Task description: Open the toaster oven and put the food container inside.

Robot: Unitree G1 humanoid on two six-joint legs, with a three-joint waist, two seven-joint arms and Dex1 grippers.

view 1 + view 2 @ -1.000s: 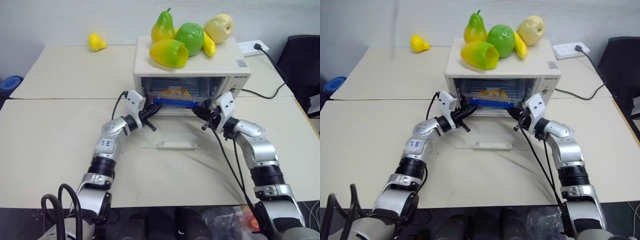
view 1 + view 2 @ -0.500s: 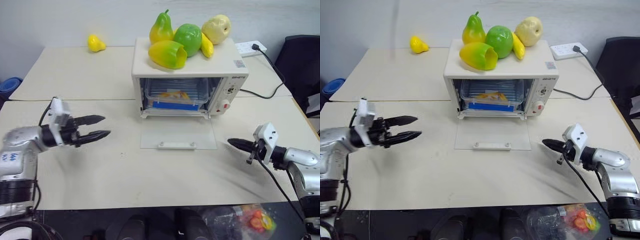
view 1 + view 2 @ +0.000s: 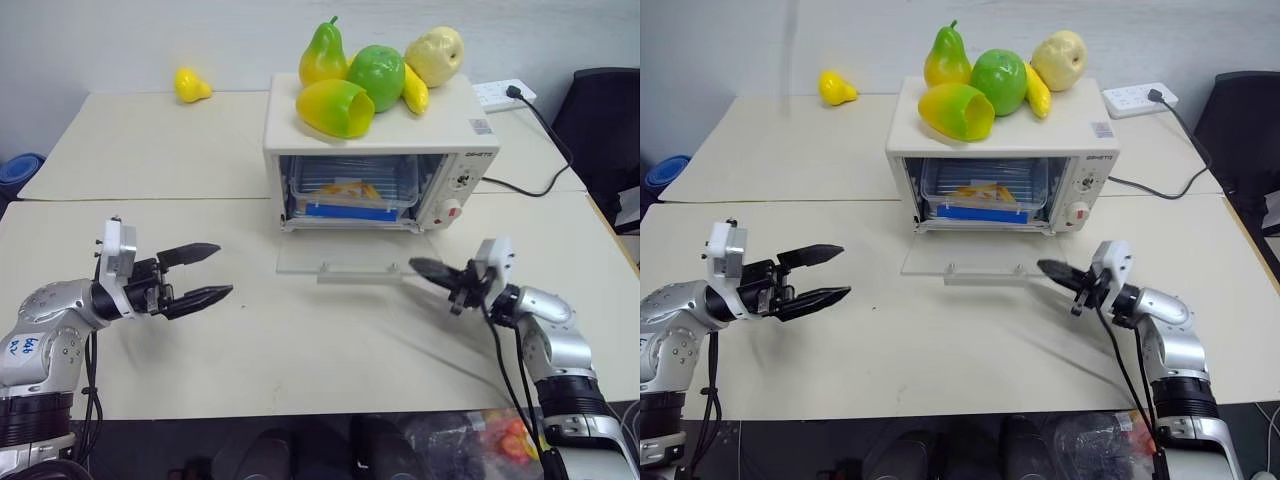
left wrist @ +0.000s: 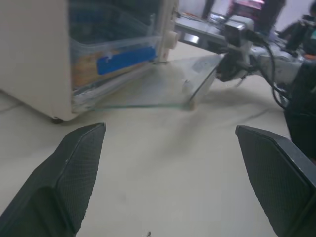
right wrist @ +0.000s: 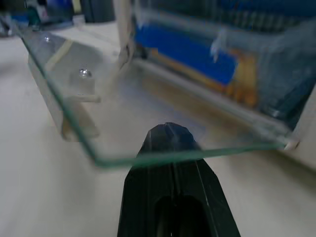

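The oven [image 3: 380, 150] stands at the middle back of the tabletop [image 3: 150, 160], with the container [image 3: 352, 190] inside and toy fruits [image 3: 375, 75] on top. Its door [image 3: 345, 258] juts forward. One more fruit [image 3: 193, 84] lies far back left; a power strip [image 3: 505, 94] sits behind right.

— What colours does the toaster oven [image 3: 378, 150] carry?
— Cream-white body, clear glass door [image 3: 345, 258], a red button [image 3: 452, 212]. The food container [image 3: 352, 190] inside is clear with a blue strip and yellow-orange sticks.
— And the grippers?
— The left gripper [image 3: 205, 273] and right gripper [image 3: 420, 267] have black fingers; the left's pads [image 4: 79, 165] show a fine dotted texture.
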